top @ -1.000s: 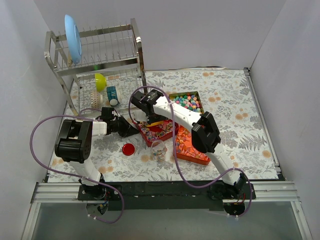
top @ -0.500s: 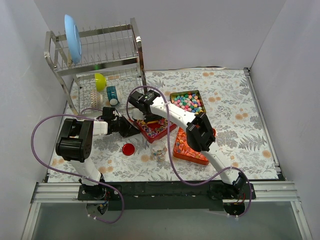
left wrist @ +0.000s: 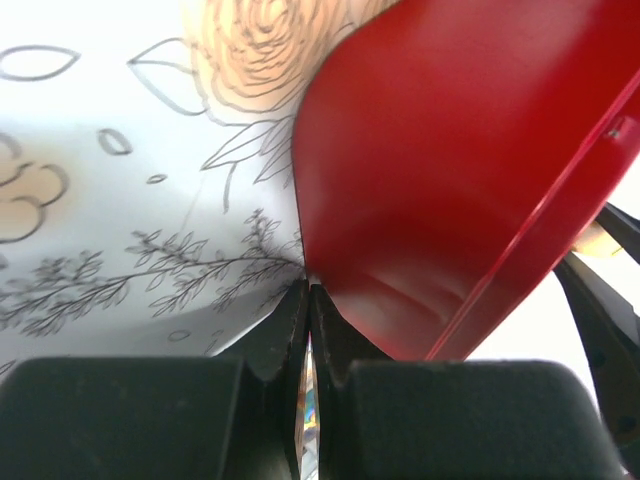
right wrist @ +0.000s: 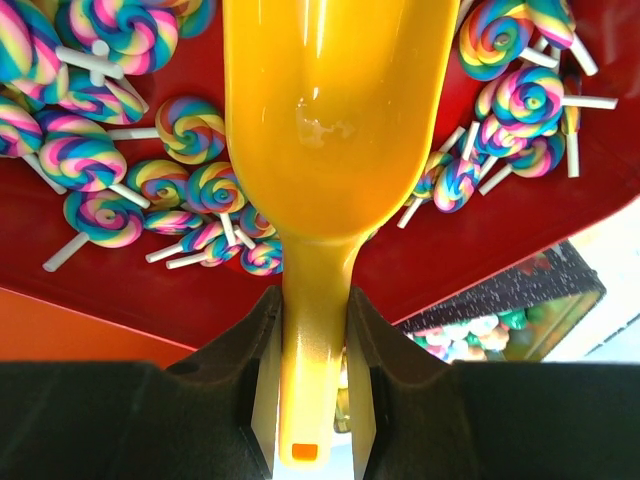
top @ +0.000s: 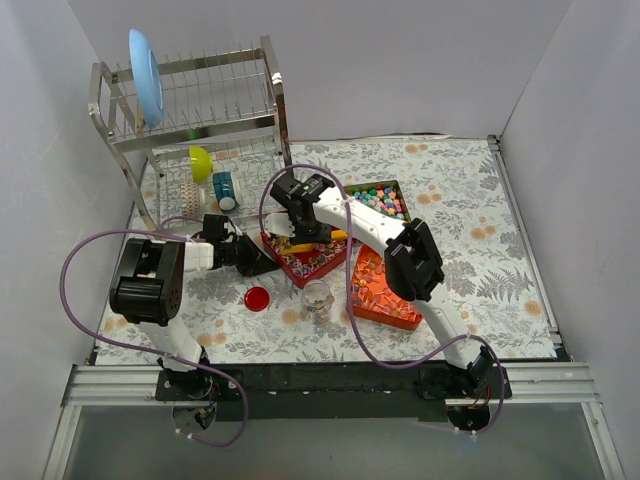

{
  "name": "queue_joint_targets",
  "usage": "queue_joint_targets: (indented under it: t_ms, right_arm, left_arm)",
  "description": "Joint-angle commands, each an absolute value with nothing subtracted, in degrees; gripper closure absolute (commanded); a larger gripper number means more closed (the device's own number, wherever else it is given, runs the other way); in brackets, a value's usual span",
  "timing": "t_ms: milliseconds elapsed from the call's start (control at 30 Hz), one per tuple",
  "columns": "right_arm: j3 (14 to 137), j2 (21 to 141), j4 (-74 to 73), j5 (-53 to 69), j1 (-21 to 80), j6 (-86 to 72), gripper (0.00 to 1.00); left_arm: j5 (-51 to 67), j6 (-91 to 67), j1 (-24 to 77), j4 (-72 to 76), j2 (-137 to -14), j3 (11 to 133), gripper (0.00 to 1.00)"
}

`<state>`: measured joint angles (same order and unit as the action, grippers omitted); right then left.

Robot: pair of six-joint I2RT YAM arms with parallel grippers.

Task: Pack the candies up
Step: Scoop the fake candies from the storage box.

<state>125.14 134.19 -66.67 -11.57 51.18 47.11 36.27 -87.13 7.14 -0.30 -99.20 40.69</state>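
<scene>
Right hand (right wrist: 312,335) grips yellow scoop (right wrist: 330,120) over candies (right wrist: 85,165)

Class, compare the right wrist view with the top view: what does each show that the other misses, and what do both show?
Only the right wrist view: the lollipops' swirls and sticks, and the right claw shut on the scoop handle. Only the top view: the rack, blue plate, red lid, jar and left claw. Both: the yellow scoop over the red tray, and the tin of pastel candies.
</scene>
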Motion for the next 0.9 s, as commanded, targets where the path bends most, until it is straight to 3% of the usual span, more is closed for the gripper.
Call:
queue_joint_targets:
  t_ms: [0, 133, 367, 567, 867]
  right_arm:
    - [125.07, 133.07, -59.68, 4.48, 52.91, 49.58, 0.99]
    - [127.43, 136.83, -64.77, -8.05, 52.65, 49.14, 0.99]
    - [125.34, 134.47, -63.11, -15.2, 52.21, 48.08, 0.99]
    - [129.81, 138.95, -62.67, -14.51, 53.09, 45.62, 0.99]
    - [129.11, 137.11, -59.06, -0.89, 49.66, 40.34, 0.99]
  left_arm:
    - [33.75, -83.94, 5.98, -3.43, -98.17, 41.22, 1.0]
    - [33.75, -82.79, 5.1, -5.09, -97.04, 41.4, 1.0]
    - [31.91, -81.91, 4.83, -6.07, -95.27, 39.82, 1.0]
    - [31.82, -81.22, 4.83, -5.45, -95.62, 38.93, 1.0]
    - [34.45, -79.45, 4.66, -6.68, -96.33, 40.69, 1.0]
